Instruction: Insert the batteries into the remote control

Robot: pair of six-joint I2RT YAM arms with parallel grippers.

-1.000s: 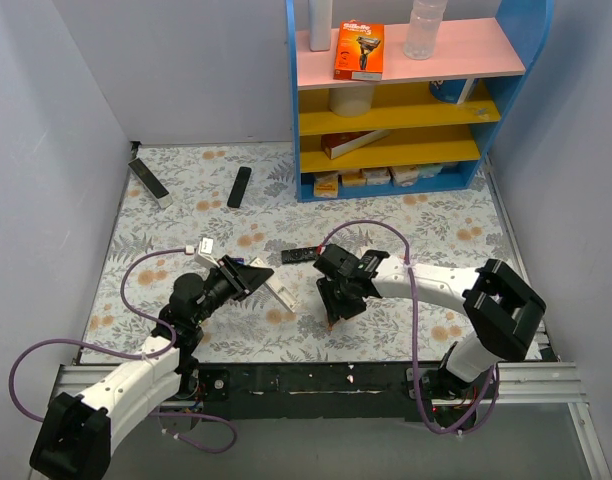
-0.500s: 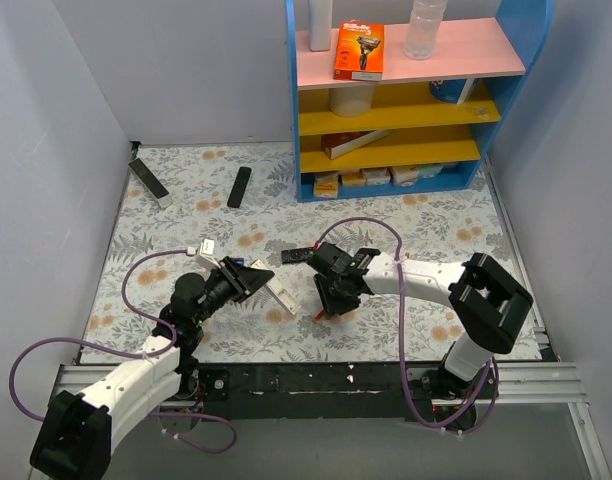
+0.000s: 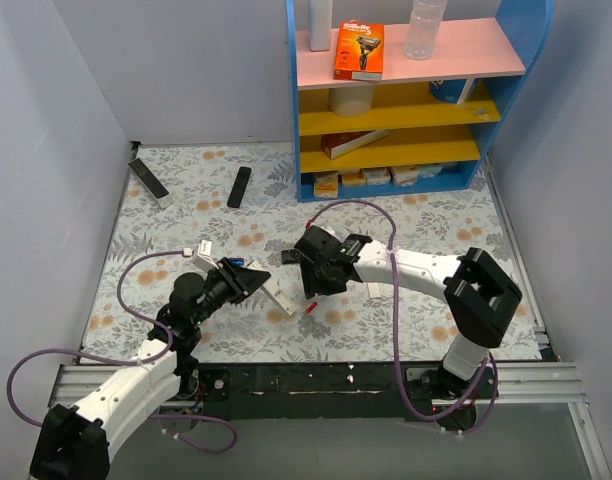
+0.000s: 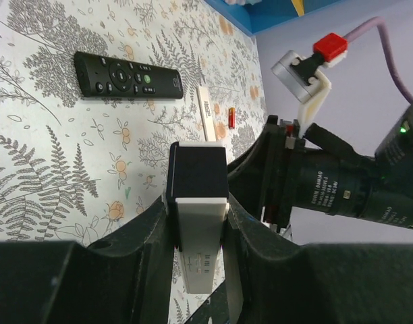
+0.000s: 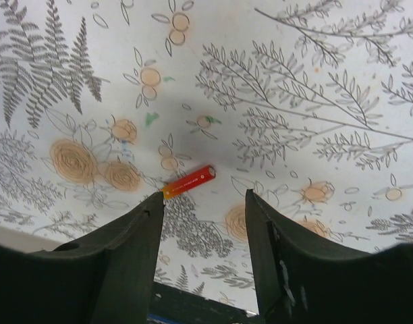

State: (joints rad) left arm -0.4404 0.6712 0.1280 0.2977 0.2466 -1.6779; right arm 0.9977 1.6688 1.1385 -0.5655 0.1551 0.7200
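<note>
A: First, overhead?
B: Left gripper [image 3: 254, 283] clamped on white remote control [image 3: 278, 296]; red battery [image 3: 312, 309] on table [image 3: 406, 215] nearby.
A: Left wrist?
B: Remote control pinched between jaws; black remote [image 4: 129, 75] beyond.
A: Right wrist?
B: Right gripper [image 5: 205, 202] jaws apart, battery lying between them.

I'm driving this from afar, and it reads as a robotics lab test cell dressed up as a home corner. Plain grey panel walls [image 3: 46, 130] box in a table under a floral cloth [image 3: 186, 200], a mounting rail [image 3: 316, 381] edges it, and a bright blue shelf unit [image 3: 292, 120] holds a razor pack [image 3: 359, 52] and a bottle [image 3: 424, 28].
</note>
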